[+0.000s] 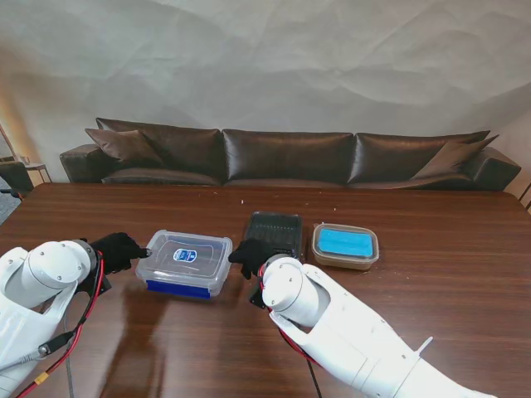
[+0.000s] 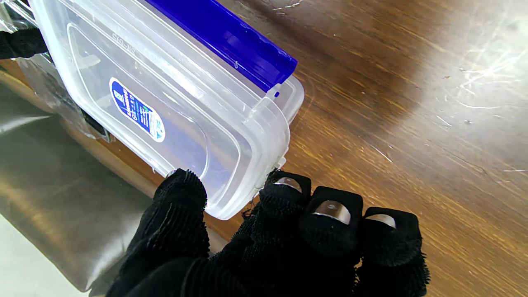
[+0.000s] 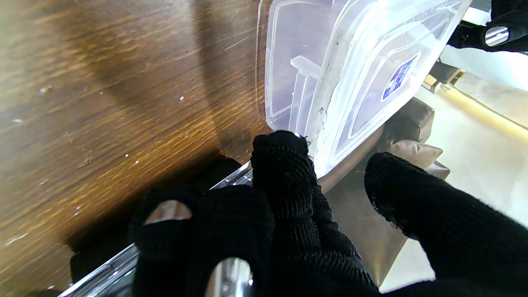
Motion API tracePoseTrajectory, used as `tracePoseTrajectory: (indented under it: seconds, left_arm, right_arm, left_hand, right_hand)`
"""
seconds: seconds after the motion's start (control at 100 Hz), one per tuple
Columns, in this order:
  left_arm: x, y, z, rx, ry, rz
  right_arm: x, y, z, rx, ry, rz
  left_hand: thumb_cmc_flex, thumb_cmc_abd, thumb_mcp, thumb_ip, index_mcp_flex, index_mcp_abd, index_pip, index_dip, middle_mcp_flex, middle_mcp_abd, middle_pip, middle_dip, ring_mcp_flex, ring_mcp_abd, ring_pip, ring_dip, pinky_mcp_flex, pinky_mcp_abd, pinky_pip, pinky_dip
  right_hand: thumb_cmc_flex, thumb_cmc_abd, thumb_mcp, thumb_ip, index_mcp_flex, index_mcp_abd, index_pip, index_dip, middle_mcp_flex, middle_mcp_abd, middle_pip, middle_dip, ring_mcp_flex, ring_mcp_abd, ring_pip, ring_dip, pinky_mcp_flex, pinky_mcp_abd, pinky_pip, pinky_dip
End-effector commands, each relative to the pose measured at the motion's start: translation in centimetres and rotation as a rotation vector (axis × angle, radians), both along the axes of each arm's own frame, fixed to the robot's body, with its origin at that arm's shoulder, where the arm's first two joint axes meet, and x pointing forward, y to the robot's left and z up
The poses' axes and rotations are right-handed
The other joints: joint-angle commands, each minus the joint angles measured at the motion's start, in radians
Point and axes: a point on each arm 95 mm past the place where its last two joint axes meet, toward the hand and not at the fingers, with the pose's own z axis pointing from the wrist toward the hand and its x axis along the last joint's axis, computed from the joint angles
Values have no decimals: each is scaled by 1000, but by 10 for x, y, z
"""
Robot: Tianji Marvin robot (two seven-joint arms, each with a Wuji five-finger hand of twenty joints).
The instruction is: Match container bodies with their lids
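A clear plastic container (image 1: 184, 264) (image 2: 165, 95) (image 3: 350, 82) with its clear lid on top and a blue clip (image 1: 177, 288) (image 2: 222, 41) along its near side rests on the table in front of me. My left hand (image 1: 120, 249) (image 2: 268, 239) is at its left end, with the thumb (image 2: 181, 194) over the lid's edge and the fingers (image 2: 288, 185) against the rim. My right hand (image 1: 249, 255) (image 3: 288, 231) is at its right end. One fingertip (image 3: 280, 148) touches the corner, and the thumb (image 3: 412, 198) stays apart from the container.
A black container (image 1: 274, 232) lies just beyond my right hand. To its right sits a container with a blue lid (image 1: 345, 245). A dark sofa (image 1: 282, 156) runs along the table's far edge. Bare wood (image 1: 431, 315) stretches to the right and near side.
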Motion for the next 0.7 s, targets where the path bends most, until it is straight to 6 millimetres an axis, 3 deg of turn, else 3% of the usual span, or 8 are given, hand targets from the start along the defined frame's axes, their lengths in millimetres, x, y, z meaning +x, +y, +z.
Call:
tracePoseTrajectory:
  seconds: [0.0,0.25,0.69]
  left_arm:
    - [-2,0,3,3,7,-12]
    - [-7,5,14,41,-29,-19]
    - [-4,1,17,73,-49,-16]
  right_arm:
    - [-2,4,-1,4,8,13]
    - [-5,5,3,11,-2,21]
    - [-6,-2,9,-63,-12,22]
  left_hand:
    - [-22,14,-16,28,0,-19,9,9,-21,16,-27,-19,-22,16,-7,-3,-21,-7,-13,-5]
    - [-33,25,-18,27,74,-91,50,84,-90,87,-331,-227,-44,27,-88,-17,-25,-11,-14,-6]
    - [-45,49,-22,25,77,-136,37,99,-140,118,-437,-311,-40,30,-104,-23,-14,-9,-7,-2]
  right_hand:
    - [-34,11,-23,23,-7,-12,-2,-6,104,46,9,-6,5,-135,80,1,392,17,187,15]
    - [-38,8,-29,21,-5,-26,-2,-6,104,47,9,-6,5,-132,79,0,392,17,187,15]
    - [-47,5,-51,15,3,-40,1,-5,89,54,7,-4,4,-114,77,-6,390,25,174,10]
